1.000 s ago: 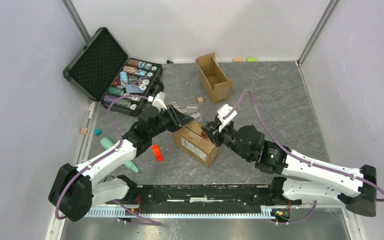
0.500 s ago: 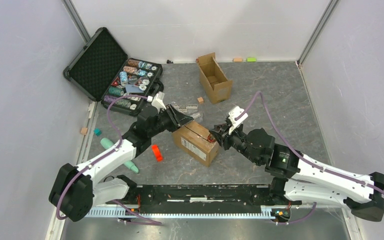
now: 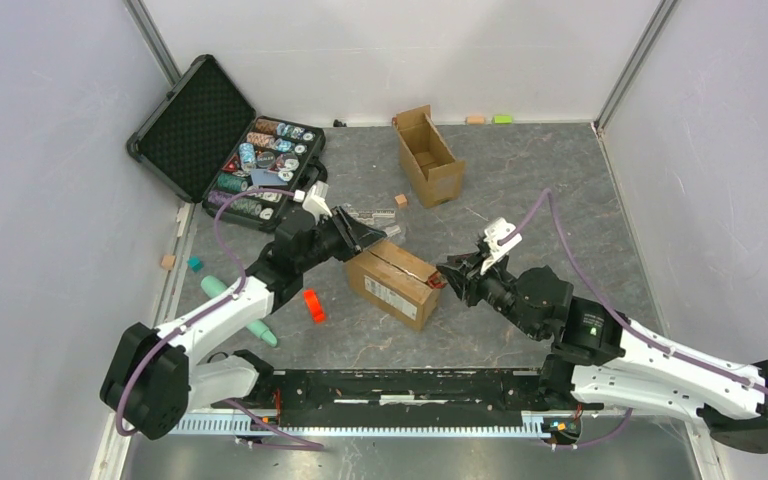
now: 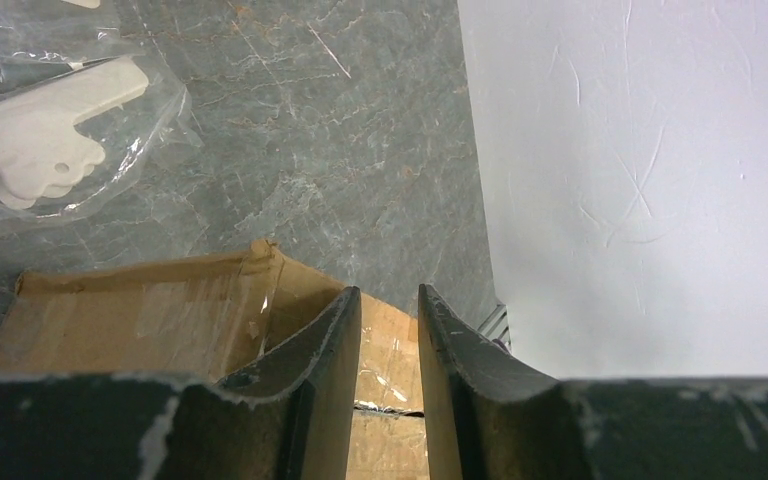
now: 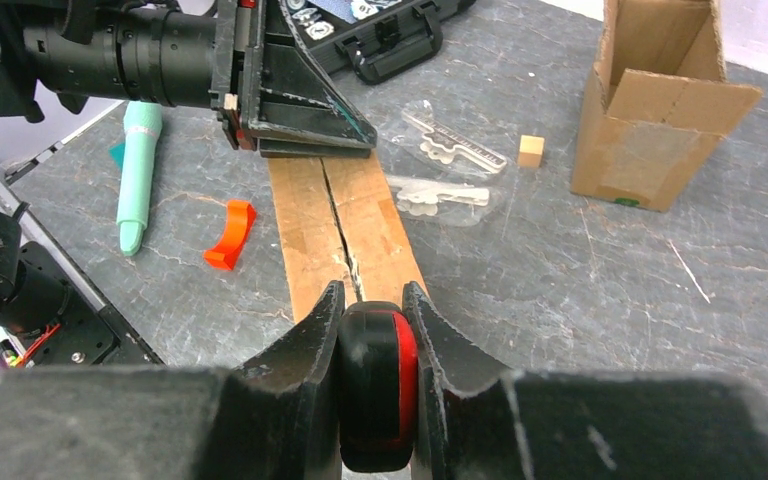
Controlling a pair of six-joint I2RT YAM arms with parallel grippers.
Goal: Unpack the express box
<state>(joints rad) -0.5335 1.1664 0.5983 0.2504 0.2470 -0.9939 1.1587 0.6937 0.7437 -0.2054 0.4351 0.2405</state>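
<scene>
Right gripper (image 5: 372, 298) was clamped on one red-black cutter (image 5: 380, 390), just off the near end of the box (image 5: 345, 215), mid-table. Left gripper (image 4: 390, 300) sat over its far end, jaws a bit apart, empty. Two boxes total; the open box (image 3: 428, 155) stood well behind.

Left arm (image 3: 205, 318): white shell links, black round joints, bulky black shoulder block. Right arm (image 3: 660, 358): same white-and-black build, small green light (image 3: 592, 325) on black joint. Thin purple cable (image 3: 217, 235) loops loose along each arm. White camera bracket (image 3: 315, 200) on each wrist. Both pairs of fingers (image 4: 330, 345) black, wedge-shaped, tapering to blunt tips, paint scuffed, chipped white. Long black base rail (image 3: 410, 385), white toothed strip along near edge.
</scene>
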